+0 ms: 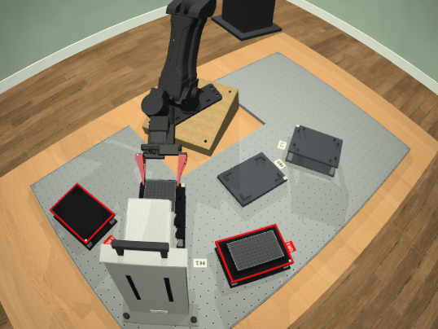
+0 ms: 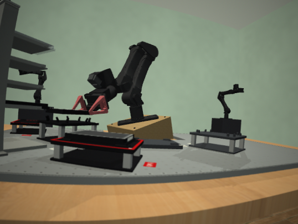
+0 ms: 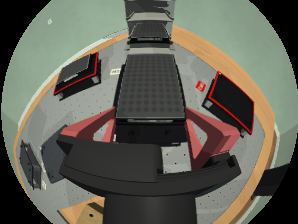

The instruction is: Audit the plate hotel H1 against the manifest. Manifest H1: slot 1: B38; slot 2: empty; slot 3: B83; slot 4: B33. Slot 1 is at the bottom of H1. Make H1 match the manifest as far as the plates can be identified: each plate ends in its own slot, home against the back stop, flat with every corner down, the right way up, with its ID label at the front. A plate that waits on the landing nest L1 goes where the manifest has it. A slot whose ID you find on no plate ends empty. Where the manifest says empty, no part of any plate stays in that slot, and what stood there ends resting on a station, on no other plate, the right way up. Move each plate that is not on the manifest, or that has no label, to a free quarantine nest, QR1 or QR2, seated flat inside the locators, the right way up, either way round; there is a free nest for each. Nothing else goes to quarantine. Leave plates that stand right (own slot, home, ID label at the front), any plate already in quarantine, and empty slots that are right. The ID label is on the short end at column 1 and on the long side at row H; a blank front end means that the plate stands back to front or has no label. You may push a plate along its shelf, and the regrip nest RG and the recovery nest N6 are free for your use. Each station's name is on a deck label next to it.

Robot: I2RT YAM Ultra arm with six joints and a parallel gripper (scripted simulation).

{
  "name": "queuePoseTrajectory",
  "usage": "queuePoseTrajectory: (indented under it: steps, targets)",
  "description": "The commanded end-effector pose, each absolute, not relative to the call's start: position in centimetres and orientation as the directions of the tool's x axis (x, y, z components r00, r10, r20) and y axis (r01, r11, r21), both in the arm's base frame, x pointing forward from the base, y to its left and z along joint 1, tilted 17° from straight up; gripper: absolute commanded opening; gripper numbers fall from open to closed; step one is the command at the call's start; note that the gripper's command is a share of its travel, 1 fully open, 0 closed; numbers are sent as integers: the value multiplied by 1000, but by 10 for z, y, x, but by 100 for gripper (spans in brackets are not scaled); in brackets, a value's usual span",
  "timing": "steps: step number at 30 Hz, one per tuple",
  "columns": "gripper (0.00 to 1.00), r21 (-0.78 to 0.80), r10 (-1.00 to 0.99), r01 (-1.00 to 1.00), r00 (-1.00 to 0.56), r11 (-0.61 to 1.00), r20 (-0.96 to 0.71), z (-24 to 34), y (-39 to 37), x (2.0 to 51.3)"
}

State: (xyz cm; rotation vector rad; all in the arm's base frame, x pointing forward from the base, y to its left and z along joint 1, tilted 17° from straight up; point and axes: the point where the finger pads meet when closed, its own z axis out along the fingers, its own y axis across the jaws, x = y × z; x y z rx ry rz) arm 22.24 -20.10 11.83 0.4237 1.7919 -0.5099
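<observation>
Four shelf levels show on the plate hotel H1 (image 1: 146, 269) at the left edge of the exterior view. The plate (image 3: 149, 86) we care about sits level with the lowest one, lying flat and sticking well out of the rack's open front toward the arm.

In the top view that's lower left of centre. You only see the plate's near end poking out from under the hotel's white top board.

The hand (image 1: 161, 182) has its two pink fingers (image 1: 141, 168) spread wide, one on each long side of that near end. They're closed onto the plate's edges, so it's gripping it; they just stand far apart because the plate is wide. The wrist view shows the same thing, with the plate running straight up the middle of the frame into the rack. I can't make out any label on it from here.

Other stuff on the grey table (image 1: 346, 183):
- a red-edged nest (image 1: 61, 203) at far left
- another red-edged nest (image 1: 221, 248) at lower centre, with a second plate (image 1: 254, 249) lying on it
- a low dark nest (image 1: 252, 179) at centre
- a raised dark nest (image 1: 315, 146) at right of centre
</observation>
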Motion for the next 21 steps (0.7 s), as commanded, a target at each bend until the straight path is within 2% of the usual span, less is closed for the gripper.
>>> queuePoseTrajectory:
  steps: [1,21]
  targets:
    - [86,-122,30,528,-270,841,-962,122,-201,223]
    - [86,-122,29,528,-270,841,-962,139,-196,220]
